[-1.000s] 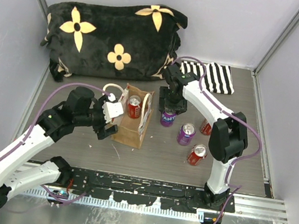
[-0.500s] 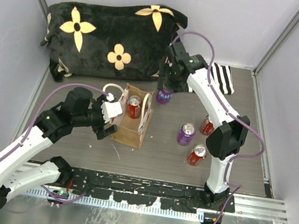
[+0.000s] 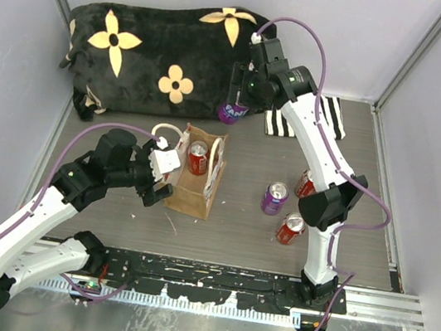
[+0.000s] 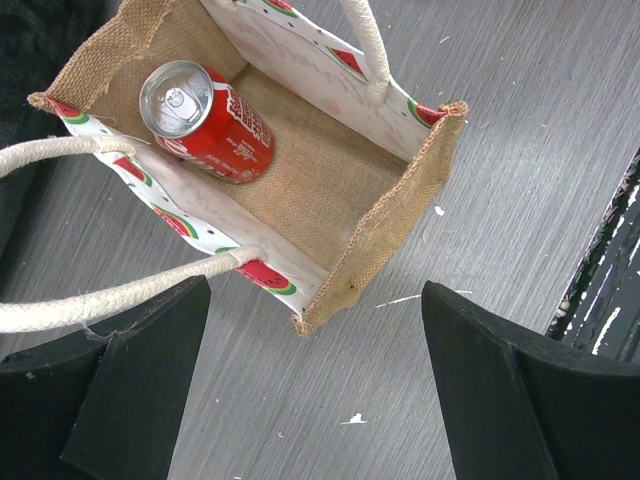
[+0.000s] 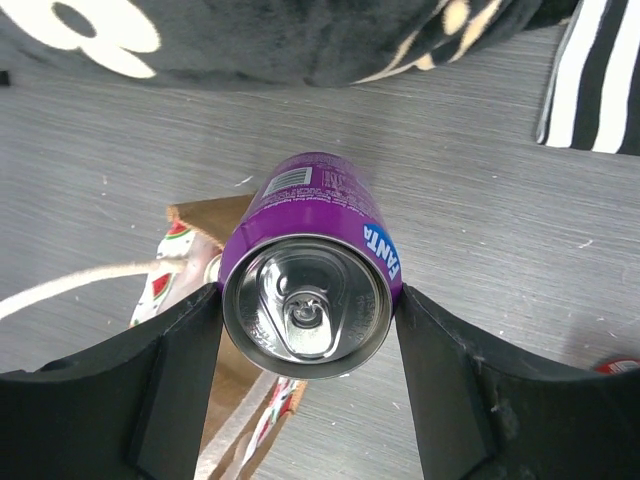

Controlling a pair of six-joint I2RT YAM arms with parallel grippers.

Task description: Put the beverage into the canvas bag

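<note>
The right end effector (image 3: 236, 94) pinches a purple can (image 3: 230, 113) by its upper part, one finger on each side, and holds it in the air above the desk (image 3: 236, 228). The can hangs just in front of the near edge of the black flowered cushion (image 3: 162, 55), beyond the far end of the canvas bag (image 3: 190, 196) and apart from it. In the right wrist view the can's (image 5: 312, 205) silver top faces the camera between the two black fingers (image 5: 175, 385), and a corner of the bag (image 5: 205, 215) shows below and to its left. The bag stands upright on the desk with its mouth open, and a red can (image 3: 197, 158) sits inside at the far end. In the left wrist view that red can (image 4: 205, 115) rests on the burlap floor. The left end effector (image 4: 315, 395) hovers at the bag's (image 4: 400, 215) near end with its fingers spread wide and nothing between them. One cream handle (image 4: 110, 297) runs just above the left-hand finger; I cannot tell whether they touch. To the right of the bag, another purple can (image 3: 274, 198) and two red cans (image 3: 290, 227) stand on the desk. A striped cloth (image 3: 331, 116) lies near the back corner.
</note>
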